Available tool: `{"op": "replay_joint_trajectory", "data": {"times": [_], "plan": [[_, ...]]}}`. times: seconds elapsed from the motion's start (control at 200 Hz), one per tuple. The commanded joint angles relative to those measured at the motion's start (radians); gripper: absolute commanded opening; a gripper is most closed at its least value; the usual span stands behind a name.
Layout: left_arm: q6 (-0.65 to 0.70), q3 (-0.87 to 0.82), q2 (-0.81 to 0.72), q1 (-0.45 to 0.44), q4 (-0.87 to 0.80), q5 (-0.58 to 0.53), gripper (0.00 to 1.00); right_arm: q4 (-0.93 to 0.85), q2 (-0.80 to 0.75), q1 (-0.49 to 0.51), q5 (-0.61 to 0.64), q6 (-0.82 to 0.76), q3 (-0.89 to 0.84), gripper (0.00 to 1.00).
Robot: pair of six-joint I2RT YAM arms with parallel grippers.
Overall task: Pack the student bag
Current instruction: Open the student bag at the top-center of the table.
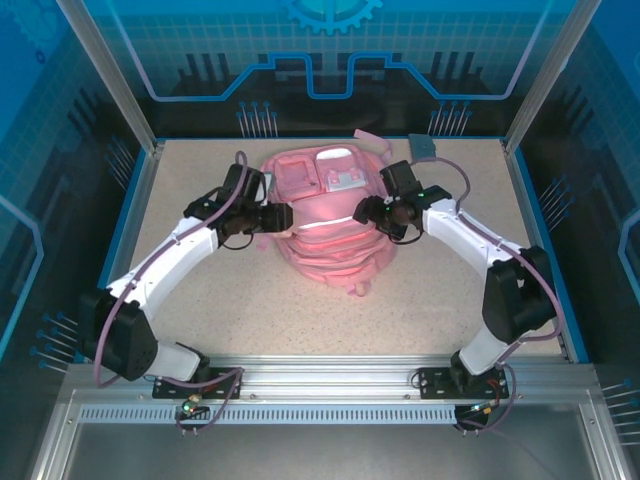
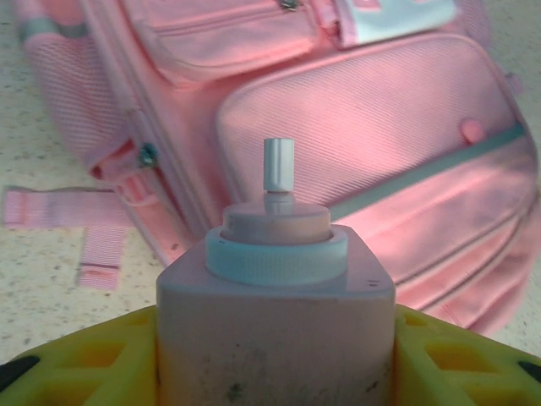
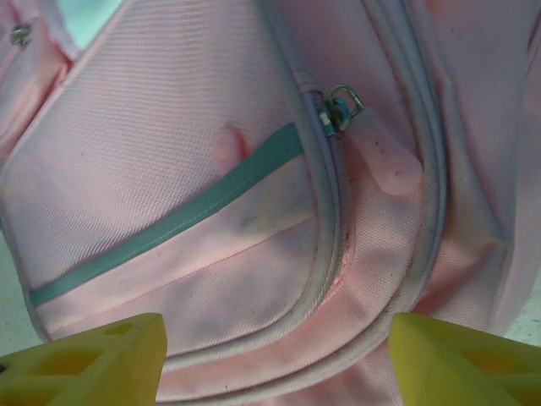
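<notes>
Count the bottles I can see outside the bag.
1: a pink bottle with a white collar and nozzle, gripped between the left fingers and held just in front of the student bag. More may be hidden inside or behind the bag.

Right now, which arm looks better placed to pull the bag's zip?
The right: its open right gripper faces the zip pull on the student bag, while the left gripper is shut on a pink bottle.
</notes>
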Motion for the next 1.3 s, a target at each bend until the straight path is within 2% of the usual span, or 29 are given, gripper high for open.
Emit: {"op": "replay_joint_trajectory", "data": {"times": [0.0, 0.1, 0.185, 0.345, 0.46, 0.58, 0.85, 0.965, 1.296], "plan": [[-0.012, -0.020, -0.059, -0.046, 0.072, -0.043, 0.43, -0.022, 0.040, -0.009, -0.022, 0.067, 0.048, 0.67], [0.005, -0.037, -0.081, -0.081, 0.088, -0.063, 0.43, -0.010, 0.078, -0.011, -0.056, 0.070, 0.071, 0.63], [0.019, -0.054, -0.095, -0.109, 0.110, -0.075, 0.43, 0.011, 0.097, -0.012, -0.079, 0.070, 0.085, 0.54], [0.064, -0.077, -0.116, -0.168, 0.150, -0.103, 0.42, 0.062, 0.098, -0.016, -0.128, 0.060, 0.112, 0.26], [0.106, -0.091, -0.132, -0.218, 0.180, -0.139, 0.42, 0.081, 0.064, -0.016, -0.146, 0.052, 0.140, 0.15], [0.103, -0.112, -0.149, -0.245, 0.224, -0.135, 0.42, 0.103, 0.021, -0.022, -0.169, 0.053, 0.165, 0.11], [-0.126, -0.208, -0.177, -0.254, 0.341, -0.097, 0.41, 0.157, 0.013, -0.033, -0.241, 0.078, 0.219, 0.10], [-0.182, -0.269, -0.199, -0.263, 0.404, -0.056, 0.41, 0.177, 0.032, -0.033, -0.259, 0.089, 0.242, 0.10], [-0.138, -0.278, -0.123, -0.313, 0.492, 0.128, 0.41, 0.188, 0.062, -0.033, -0.285, 0.097, 0.278, 0.10]]}}
